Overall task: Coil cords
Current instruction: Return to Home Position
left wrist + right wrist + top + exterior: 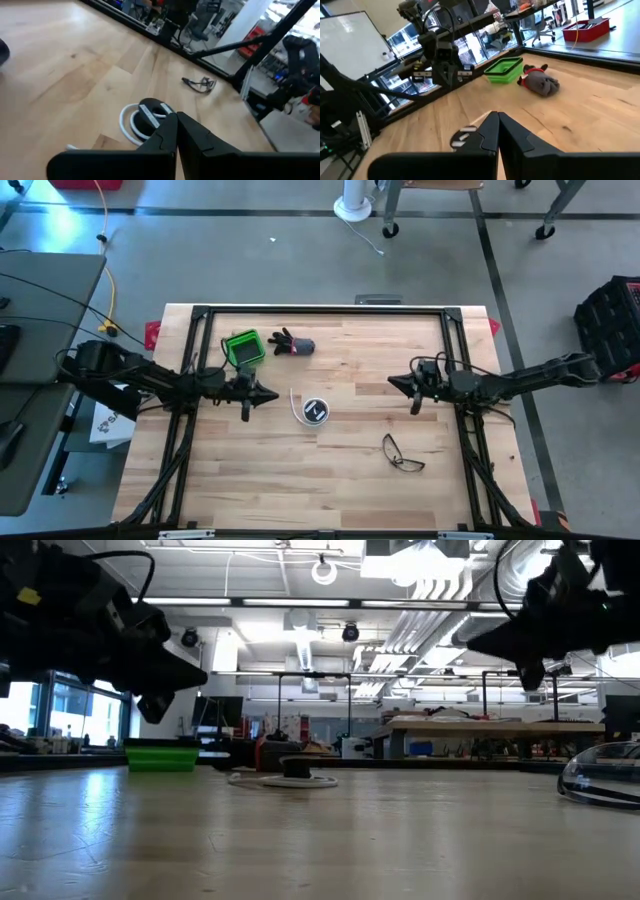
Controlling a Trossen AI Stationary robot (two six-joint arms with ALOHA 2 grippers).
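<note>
Left hand (268,394) is held above the desk (330,490) with its fingers pressed together, empty, near the black reel (316,410). Right hand (395,383) is likewise closed on nothing, well apart from the reel. The white cord (296,406) is seen looped beside the reel at mid-desk, between both hands.

Pale blond wood in plank stripes with darker grain on the desk (330,490), edged by a black frame (320,312) with red corner clamps (152,334). White for the cord (296,406), black with a white mark for the reel (316,411), bright green for the bin (243,348), dark grey with a red band for the rolled-up glove (294,343). Dark rims on the glasses (403,454), black on the left hand (268,393) and the right hand (396,383), yellow on the cable (108,280).
</note>
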